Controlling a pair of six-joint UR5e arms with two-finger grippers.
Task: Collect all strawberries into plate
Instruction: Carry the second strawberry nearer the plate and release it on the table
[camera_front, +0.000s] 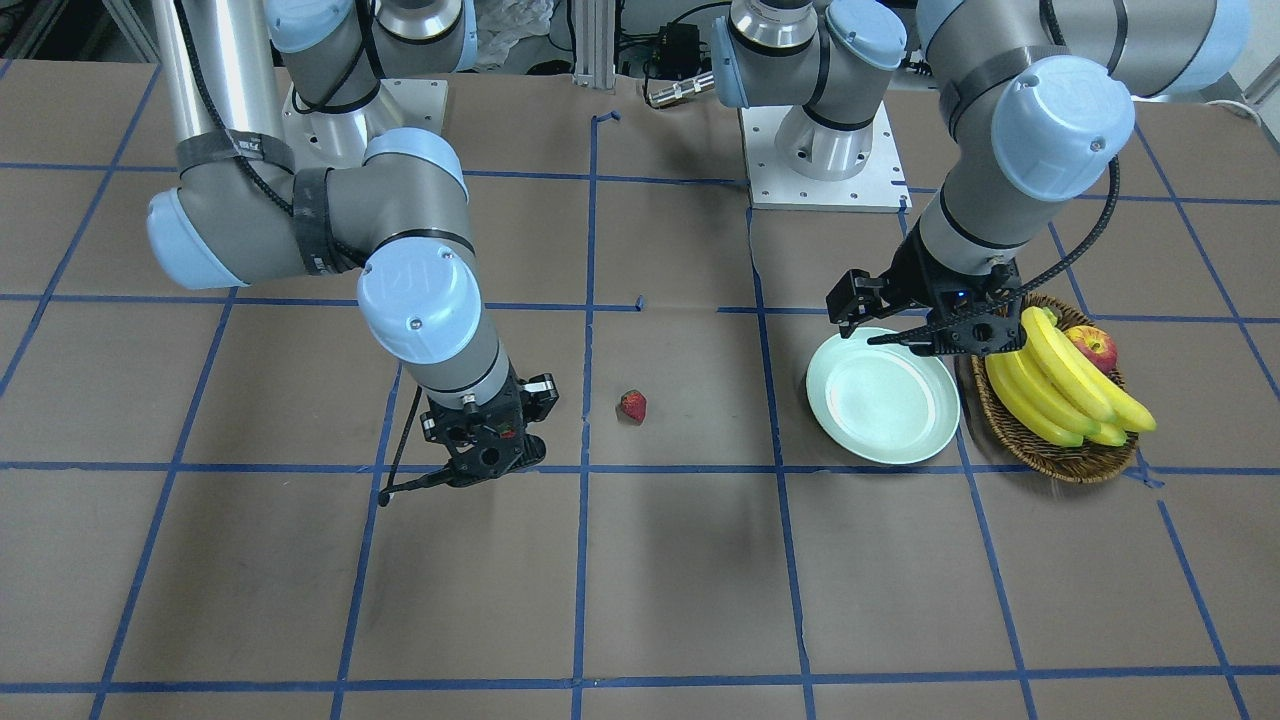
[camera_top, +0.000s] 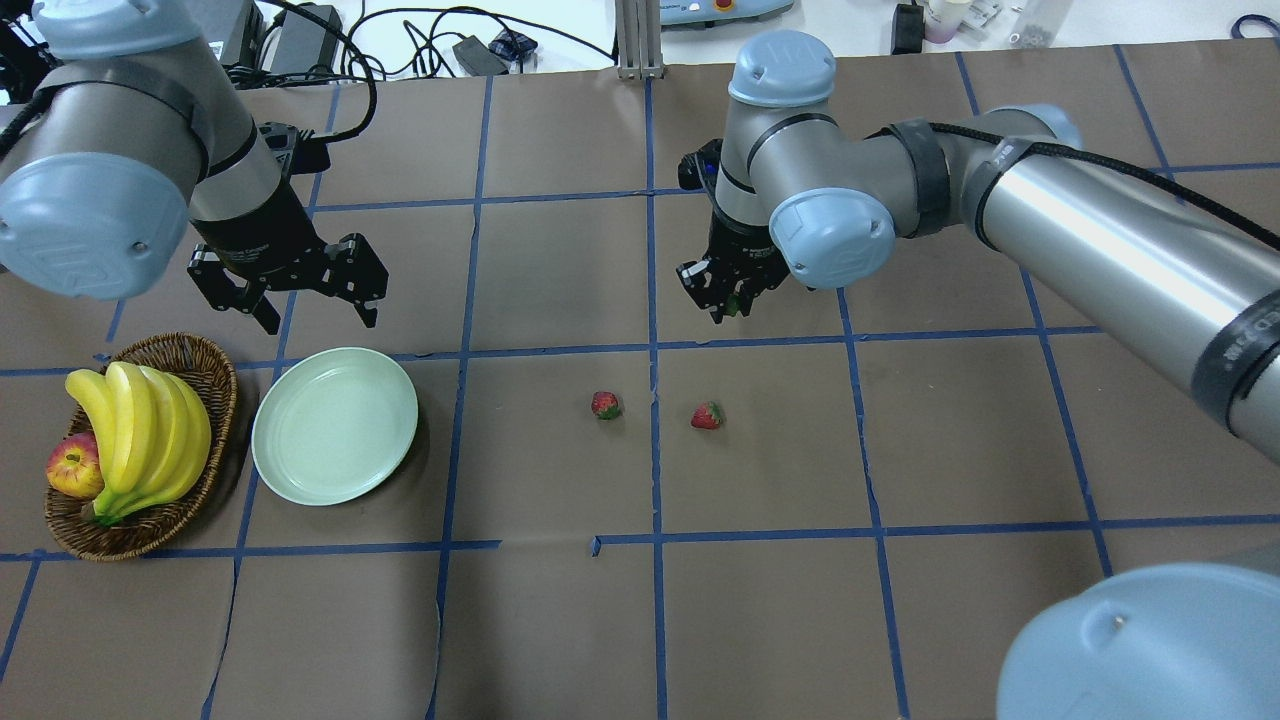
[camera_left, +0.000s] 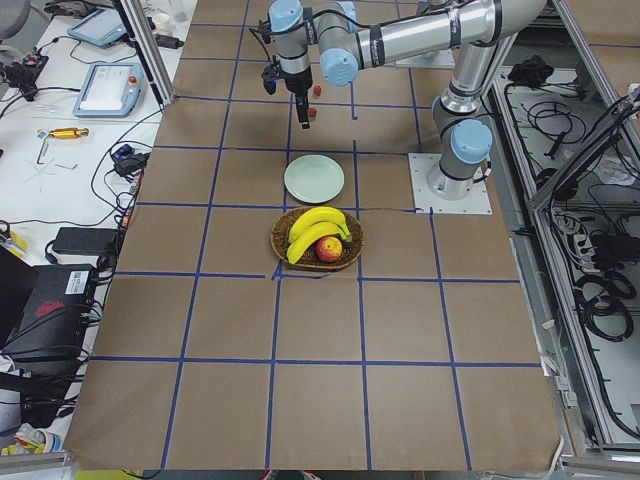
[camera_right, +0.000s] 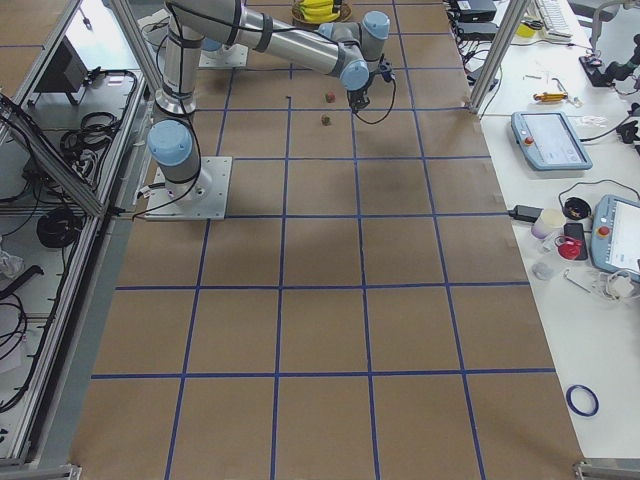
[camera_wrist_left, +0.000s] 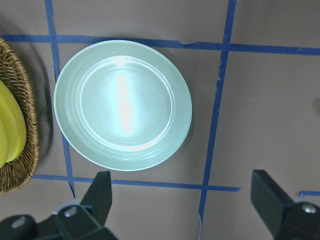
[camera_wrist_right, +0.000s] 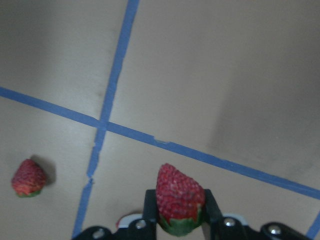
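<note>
My right gripper (camera_top: 728, 305) hangs above the table, shut on a red strawberry (camera_wrist_right: 180, 195) with a green cap. Two more strawberries lie on the brown table nearer my base, one (camera_top: 604, 404) left of a blue tape line and one (camera_top: 706, 415) right of it. In the front-facing view only one loose strawberry (camera_front: 632, 405) shows. The pale mint-green plate (camera_top: 334, 425) is empty and lies next to the basket. My left gripper (camera_top: 320, 322) is open and empty, hovering just beyond the plate's far edge; the left wrist view shows the plate (camera_wrist_left: 122, 105) ahead of its spread fingers (camera_wrist_left: 100, 190).
A brown wicker basket (camera_top: 215, 365) with a bunch of yellow bananas (camera_top: 140, 430) and a red-yellow apple (camera_top: 72, 468) stands left of the plate, almost touching it. Blue tape lines grid the brown table cover.
</note>
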